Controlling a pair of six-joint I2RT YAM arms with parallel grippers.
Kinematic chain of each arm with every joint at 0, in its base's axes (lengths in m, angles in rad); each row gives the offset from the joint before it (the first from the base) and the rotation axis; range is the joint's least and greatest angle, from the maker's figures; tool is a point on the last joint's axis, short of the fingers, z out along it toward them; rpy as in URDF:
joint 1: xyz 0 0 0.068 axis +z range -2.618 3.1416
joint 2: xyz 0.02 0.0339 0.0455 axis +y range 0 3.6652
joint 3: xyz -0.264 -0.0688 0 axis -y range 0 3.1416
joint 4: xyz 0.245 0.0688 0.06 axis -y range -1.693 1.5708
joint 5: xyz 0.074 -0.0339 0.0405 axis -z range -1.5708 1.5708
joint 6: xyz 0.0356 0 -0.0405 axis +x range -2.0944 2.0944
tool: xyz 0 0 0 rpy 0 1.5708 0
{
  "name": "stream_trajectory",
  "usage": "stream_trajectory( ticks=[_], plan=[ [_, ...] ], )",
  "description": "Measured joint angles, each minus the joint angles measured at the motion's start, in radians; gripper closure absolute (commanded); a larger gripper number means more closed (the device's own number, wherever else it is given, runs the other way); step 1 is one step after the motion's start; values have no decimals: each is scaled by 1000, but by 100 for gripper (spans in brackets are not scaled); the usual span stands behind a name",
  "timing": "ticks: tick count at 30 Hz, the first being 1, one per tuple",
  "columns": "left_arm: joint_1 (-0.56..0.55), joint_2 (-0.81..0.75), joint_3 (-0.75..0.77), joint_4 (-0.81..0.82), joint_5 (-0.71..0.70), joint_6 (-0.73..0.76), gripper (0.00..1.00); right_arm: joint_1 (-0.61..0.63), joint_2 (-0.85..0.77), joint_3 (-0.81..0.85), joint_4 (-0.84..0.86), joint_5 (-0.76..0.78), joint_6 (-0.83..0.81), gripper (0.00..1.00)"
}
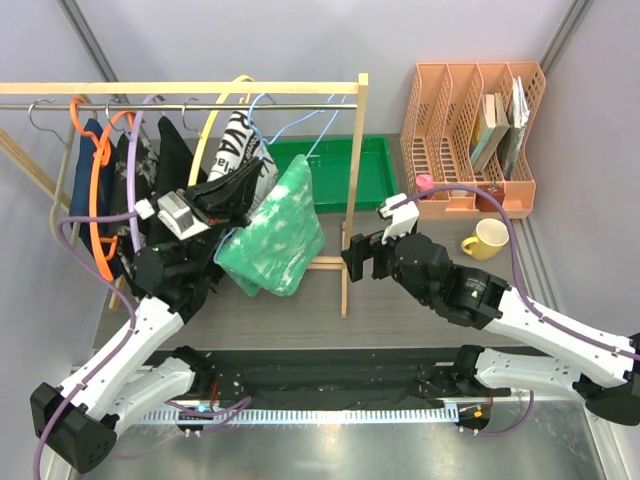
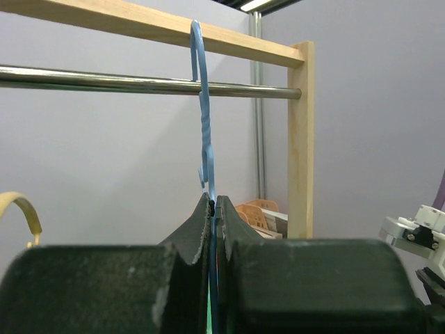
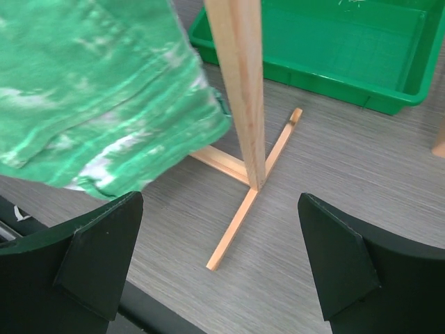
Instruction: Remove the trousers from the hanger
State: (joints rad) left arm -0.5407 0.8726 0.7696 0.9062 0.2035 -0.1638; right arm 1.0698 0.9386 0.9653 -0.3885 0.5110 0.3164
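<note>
On the clothes rail: the light blue wire hanger [image 2: 204, 118] is hooked over the metal rail [image 1: 200, 106] near its right end, under the rack's wooden top bar [image 1: 180, 88].
Trousers: the green trousers [image 1: 275, 235], mottled with whitish patches, hang bunched from that hanger. They are just left of the wooden post [image 1: 355, 180], and their lower end hangs above the table [image 1: 300, 310].
Left gripper: the left gripper [image 1: 240, 190] is raised to the hanger's neck at the top of the trousers. Its jaws are pressed together with the blue wire pinched between them.
Right gripper: the right gripper [image 3: 219, 202] sits low, just right of the post, with its jaws spread wide and nothing between them. Its camera faces the post's foot and the trousers' lower edge, which is near but not touched.
Neighbours on the rail: a yellow hanger [image 1: 215, 125] and a newspaper-print garment [image 1: 235, 145] hang just left of the trousers. An orange hanger [image 1: 95, 180] hangs among dark clothes further left.
Behind the rack: a green plastic tray [image 1: 370, 165] lies on the table.
Far right: an orange file organiser [image 1: 470, 130] holds books, with a yellow mug [image 1: 485, 238] in front of it.
</note>
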Motion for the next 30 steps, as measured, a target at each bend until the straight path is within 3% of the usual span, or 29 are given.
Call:
stream_trajectory(
  ticks=[6, 12, 16, 18, 23, 28, 30],
  plan=[
    [2, -1, -21, 99, 19, 36, 100, -100, 2, 2, 1, -79, -21, 0],
    [0, 13, 21, 301, 81, 39, 100, -137, 32, 4, 10, -121, -35, 0],
    [0, 14, 46, 336, 80, 35, 100, -151, 43, 4, 14, -146, -42, 0],
    [0, 3, 101, 208, 64, 20, 100, -155, 43, 4, 15, -158, -42, 0],
    [0, -2, 362, -257, 24, -50, 88, -157, 28, 3, 17, -198, -21, 0],
    [0, -44, 452, -587, 16, -94, 58, -158, -64, -53, 35, -241, 28, 0],
    [0, -63, 459, -696, 14, -110, 52, -158, -95, -72, 28, -251, 49, 0]
  ],
)
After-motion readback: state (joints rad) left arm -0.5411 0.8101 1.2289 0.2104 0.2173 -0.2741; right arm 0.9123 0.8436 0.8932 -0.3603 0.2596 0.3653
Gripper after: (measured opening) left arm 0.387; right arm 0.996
